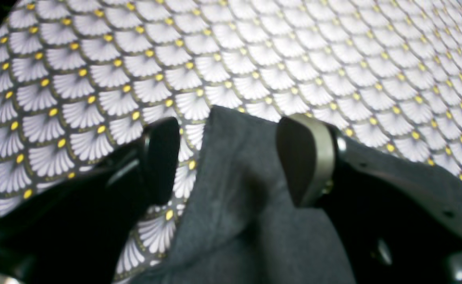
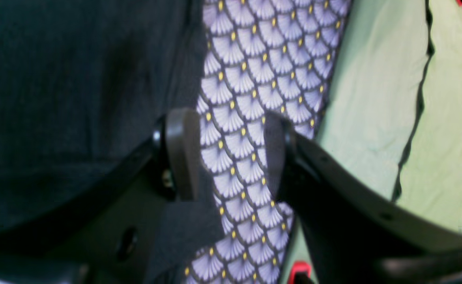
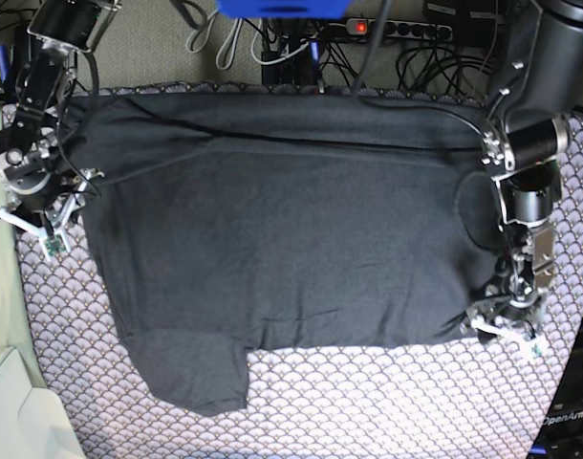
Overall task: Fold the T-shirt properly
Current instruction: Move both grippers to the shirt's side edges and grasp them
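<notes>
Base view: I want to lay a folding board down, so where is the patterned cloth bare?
The widest bare stretch of patterned cloth runs along the near edge, below the T-shirt hem and right of its hanging sleeve. A narrower strip lies at near left. Both side edges are crowded by the left end effector and right end effector.

Probably "OpenArm", on black base (image 3: 569, 421)
</notes>
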